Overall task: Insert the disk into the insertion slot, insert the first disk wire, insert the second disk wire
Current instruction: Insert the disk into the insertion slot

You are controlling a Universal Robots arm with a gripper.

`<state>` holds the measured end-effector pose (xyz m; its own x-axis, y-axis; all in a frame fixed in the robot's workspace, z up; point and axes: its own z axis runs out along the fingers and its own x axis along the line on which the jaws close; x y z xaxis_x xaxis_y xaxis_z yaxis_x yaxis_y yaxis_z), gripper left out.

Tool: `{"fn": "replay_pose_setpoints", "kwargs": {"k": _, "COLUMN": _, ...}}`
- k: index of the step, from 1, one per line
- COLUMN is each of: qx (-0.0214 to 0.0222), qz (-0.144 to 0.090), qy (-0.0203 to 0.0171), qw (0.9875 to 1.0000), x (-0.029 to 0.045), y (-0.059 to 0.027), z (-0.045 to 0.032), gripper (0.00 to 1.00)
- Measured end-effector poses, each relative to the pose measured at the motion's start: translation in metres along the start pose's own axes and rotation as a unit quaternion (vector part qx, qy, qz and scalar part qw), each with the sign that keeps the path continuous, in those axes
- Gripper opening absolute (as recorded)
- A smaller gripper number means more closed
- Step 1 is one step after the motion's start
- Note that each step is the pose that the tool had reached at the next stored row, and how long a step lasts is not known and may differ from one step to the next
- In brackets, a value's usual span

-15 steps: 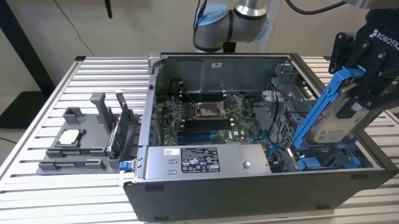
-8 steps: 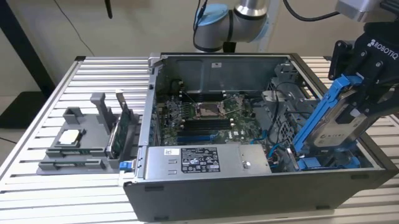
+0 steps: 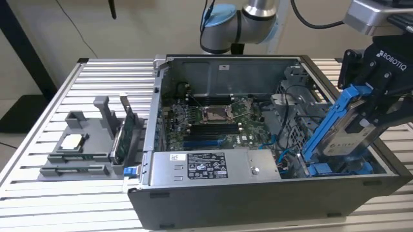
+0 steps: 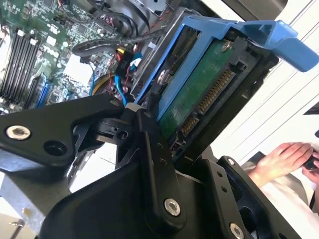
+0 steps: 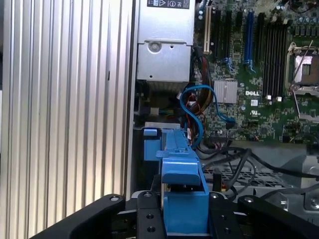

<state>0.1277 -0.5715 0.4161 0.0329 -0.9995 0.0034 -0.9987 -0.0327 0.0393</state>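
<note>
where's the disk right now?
At the exterior view's right, the disk sits tilted in the gripper, its lower end down inside the open computer case, just past the power-supply box.

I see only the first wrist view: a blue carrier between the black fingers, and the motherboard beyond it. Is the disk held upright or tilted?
Observer: Tilted. In the exterior view the disk leans in the gripper, and its lower end reaches into the computer case at the exterior view's right end.
Operator: Which side of it carries the connector?
Observer: In the second wrist view the green circuit board, with its connector row, faces that camera.
Operator: Is somebody near?
Observer: Yes, a person's hand appears beyond the disk there.
</note>
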Motion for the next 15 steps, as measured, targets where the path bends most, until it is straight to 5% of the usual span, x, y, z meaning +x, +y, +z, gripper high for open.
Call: {"fn": "replay_pose_setpoints", "kwargs": {"k": 15, "qx": 0.0000, "qz": 0.000, "qy": 0.0000, "qw": 1.0000, "x": -0.0012, "y": -0.0027, "z": 0.0196, "gripper": 0.33}}
